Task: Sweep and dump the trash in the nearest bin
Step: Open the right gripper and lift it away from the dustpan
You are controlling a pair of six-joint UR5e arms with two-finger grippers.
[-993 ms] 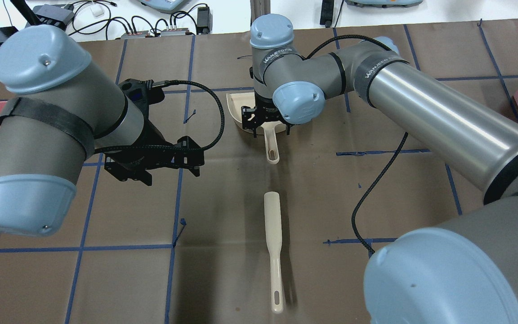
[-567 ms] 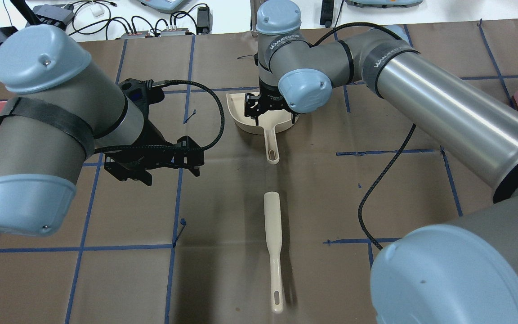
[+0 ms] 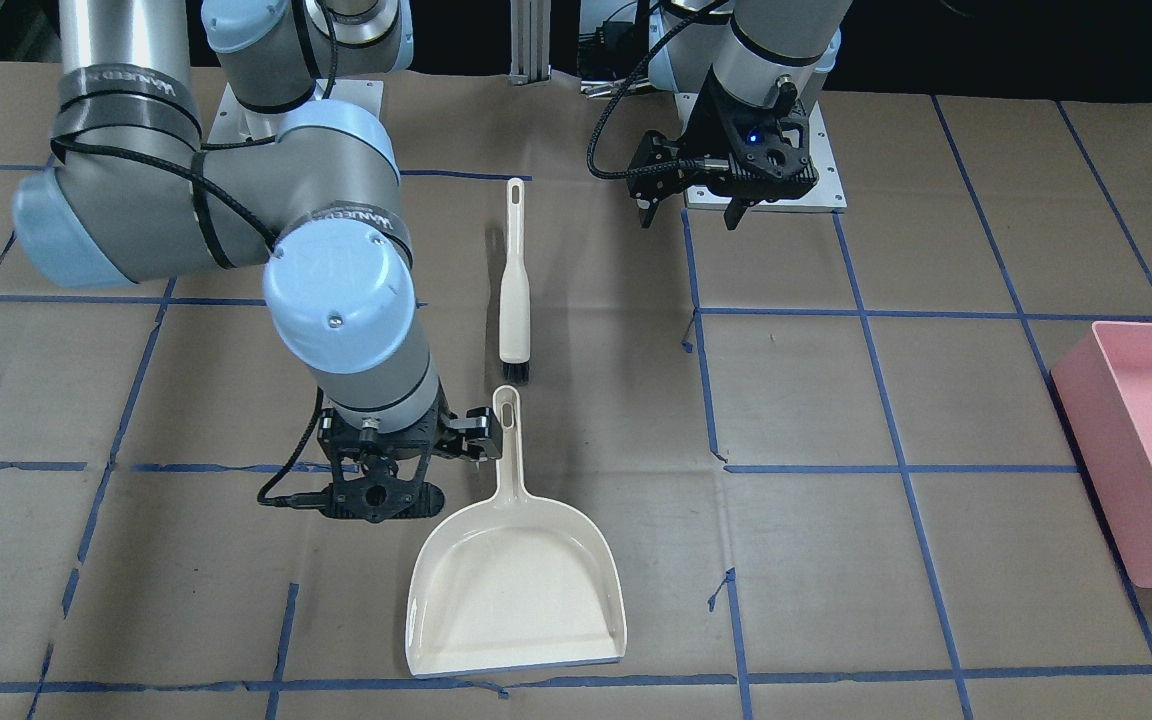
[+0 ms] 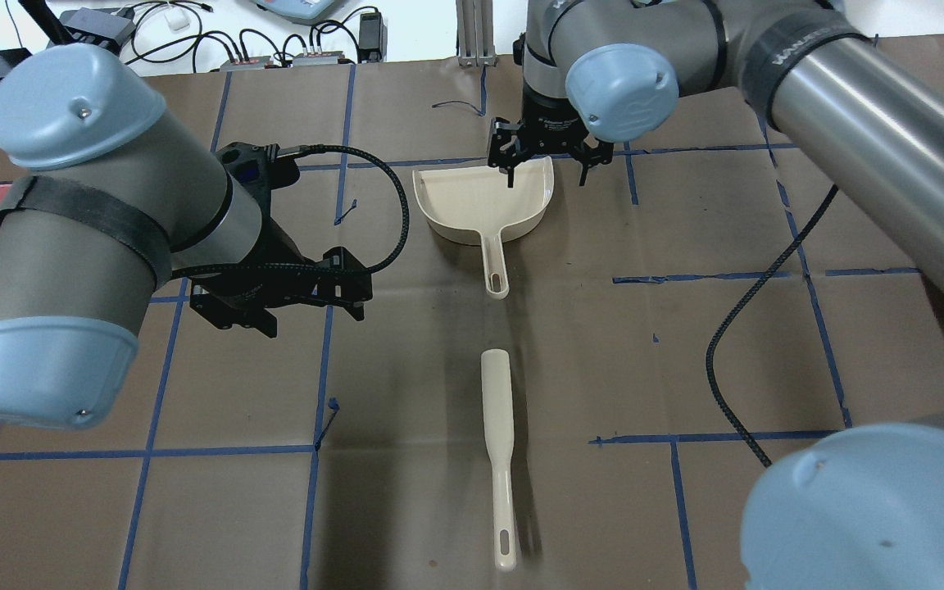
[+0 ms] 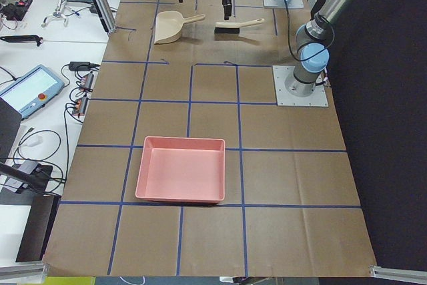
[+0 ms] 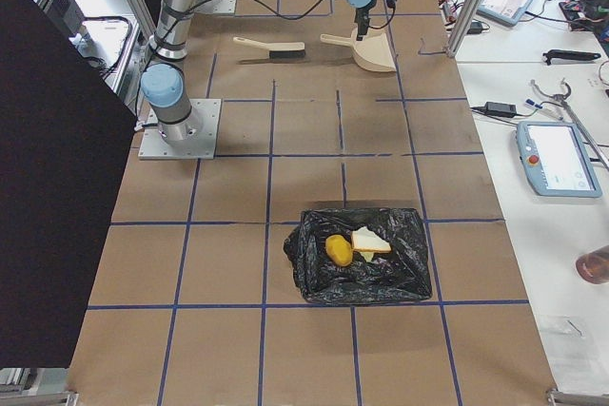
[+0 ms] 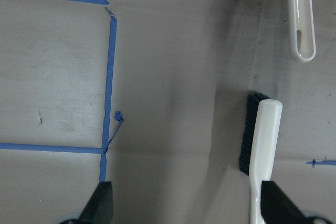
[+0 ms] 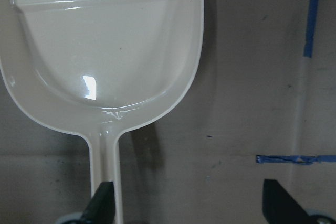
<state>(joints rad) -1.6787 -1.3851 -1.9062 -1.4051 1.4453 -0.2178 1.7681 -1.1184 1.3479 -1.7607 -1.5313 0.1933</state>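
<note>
The trash lies in a black-bag-lined bin (image 6: 357, 254): a yellow-brown potato-like lump (image 6: 337, 250) and a white bread slice (image 6: 371, 241); the greenish slice barely shows. The cream dustpan (image 4: 480, 201) lies empty on the table, also seen in the front view (image 3: 516, 590) and the right wrist view (image 8: 105, 51). A cream brush (image 4: 498, 410) lies in line behind its handle. My right gripper (image 4: 546, 176) is open and empty, raised beside the dustpan. My left gripper (image 4: 300, 315) is open and empty, hovering left of the brush (image 7: 262, 156).
A pink bin (image 3: 1146, 450) stands at the table's end on my left, also seen in the exterior left view (image 5: 180, 168). The black-lined bin is at the end on my right. Blue tape lines cross the brown table. A black cable (image 4: 734, 344) hangs from the right arm.
My right gripper has moved from over the dustpan's handle base away and to the right, rising. The dustpan stays where it was. The left arm has not moved.
</note>
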